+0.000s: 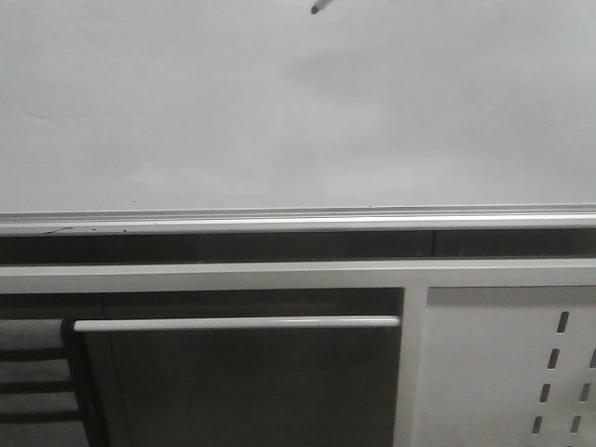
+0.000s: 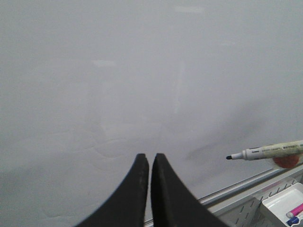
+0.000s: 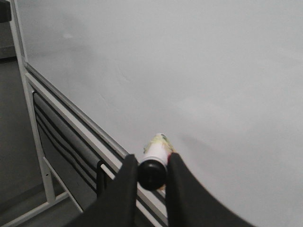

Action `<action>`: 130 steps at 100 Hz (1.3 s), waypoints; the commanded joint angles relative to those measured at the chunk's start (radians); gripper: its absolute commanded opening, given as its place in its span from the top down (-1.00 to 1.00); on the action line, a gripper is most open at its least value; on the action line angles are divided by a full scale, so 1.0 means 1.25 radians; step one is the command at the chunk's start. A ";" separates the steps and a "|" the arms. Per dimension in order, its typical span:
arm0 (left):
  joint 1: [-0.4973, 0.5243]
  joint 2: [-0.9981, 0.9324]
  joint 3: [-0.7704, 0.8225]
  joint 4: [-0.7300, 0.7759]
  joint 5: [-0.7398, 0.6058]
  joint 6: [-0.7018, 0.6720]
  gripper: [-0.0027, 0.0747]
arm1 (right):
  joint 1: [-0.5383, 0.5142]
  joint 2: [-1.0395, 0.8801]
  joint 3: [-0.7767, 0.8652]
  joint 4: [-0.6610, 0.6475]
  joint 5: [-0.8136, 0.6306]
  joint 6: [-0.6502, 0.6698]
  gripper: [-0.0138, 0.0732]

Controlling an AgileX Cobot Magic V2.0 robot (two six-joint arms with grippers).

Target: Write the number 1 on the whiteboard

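Note:
The whiteboard (image 1: 279, 112) fills the upper front view, with its silver rail (image 1: 298, 222) along its lower edge. I see no black stroke on it in any view. My right gripper (image 3: 152, 163) is shut on the white-barrelled marker (image 3: 154, 161), held end-on with its black cap end toward the camera. The marker's black tip (image 1: 318, 7) shows at the front view's top edge, close to the board; I cannot tell if it touches. It also shows in the left wrist view (image 2: 265, 152), tip just off the board. My left gripper (image 2: 149, 158) is shut and empty, facing the board (image 2: 142, 71).
A white perforated metal panel (image 1: 521, 372) stands below the rail at lower right. A white bar (image 1: 233, 323) and dark frame sit below left. A white tray (image 2: 284, 208) with coloured pens sits by the rail's end. The board's metal stand frame (image 3: 28, 94) shows in the right wrist view.

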 commanded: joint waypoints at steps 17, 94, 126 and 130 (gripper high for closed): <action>0.001 0.002 -0.022 -0.026 -0.030 -0.007 0.98 | 0.028 0.063 -0.034 -0.014 -0.166 -0.010 0.78; 0.001 0.002 -0.022 -0.011 -0.033 -0.006 0.98 | 0.033 0.234 -0.035 -0.022 -0.263 -0.010 0.78; 0.001 0.018 -0.022 -0.033 0.059 -0.004 0.98 | 0.045 0.073 -0.038 -0.001 0.111 -0.010 0.78; 0.001 0.032 -0.022 -0.042 0.083 0.001 0.98 | 0.045 0.066 -0.040 -0.001 0.156 -0.009 0.78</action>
